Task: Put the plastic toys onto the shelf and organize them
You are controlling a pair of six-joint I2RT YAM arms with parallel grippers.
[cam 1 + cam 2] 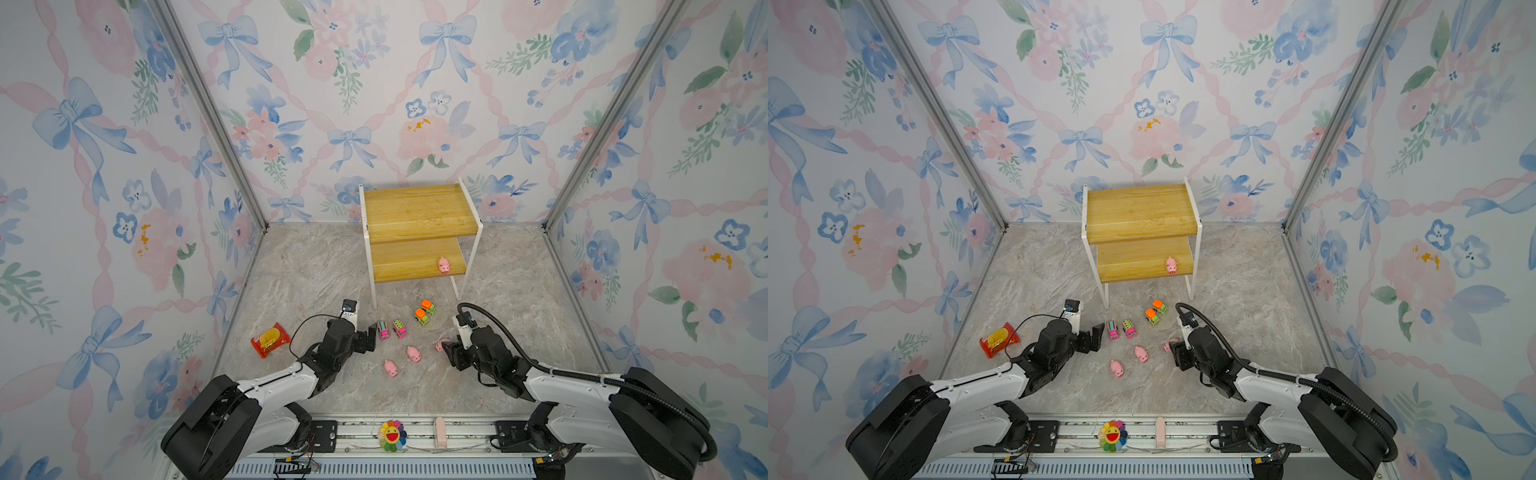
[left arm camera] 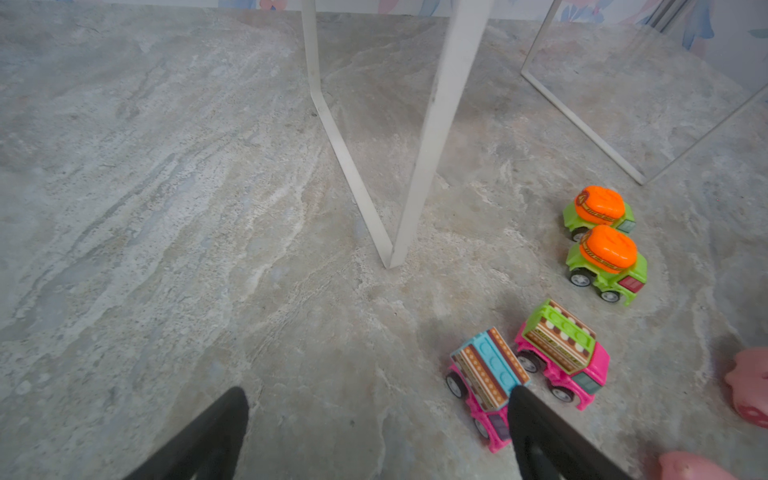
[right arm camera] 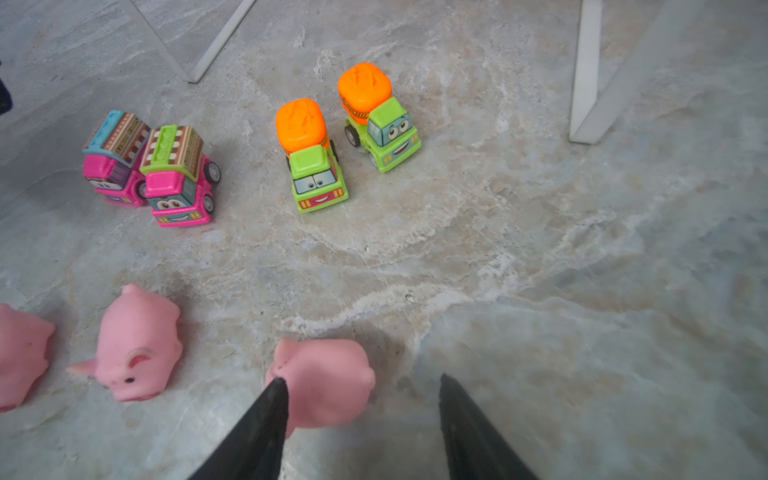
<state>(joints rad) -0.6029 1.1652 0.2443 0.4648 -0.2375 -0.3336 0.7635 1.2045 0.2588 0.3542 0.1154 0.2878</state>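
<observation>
**A:** Where's the shelf (image 1: 415,212)?

**B:** Toward the back wall, just beyond both arms. Its top board is bare.

**A:** And the arms?

**B:** The left gripper (image 2: 376,395) is spread as wide as it goes and grips nothing. In its wrist view 1 finger overlaps the blue-topped pink truck (image 2: 486,374); I can't tell if it touches. The right gripper (image 3: 362,381) is about half spread and also empty.

**A:** Trucks?

**B:** All 4 are on the floor in front of the shelf. The 2 pink ones are beside the left gripper, and the green trucks (image 1: 424,312) are closer to the shelf.

**A:** Pigs?

**B:** 1 pig (image 1: 444,265) stands at the right end of the lower board, and 3 lie on the floor. The nearest pig (image 3: 328,378) sits between the right gripper's fingers, crowded against 1 of them, with its body lying across the gap. The right arm is clearly nearer, so I'd centre it on that pig before closing.
</observation>
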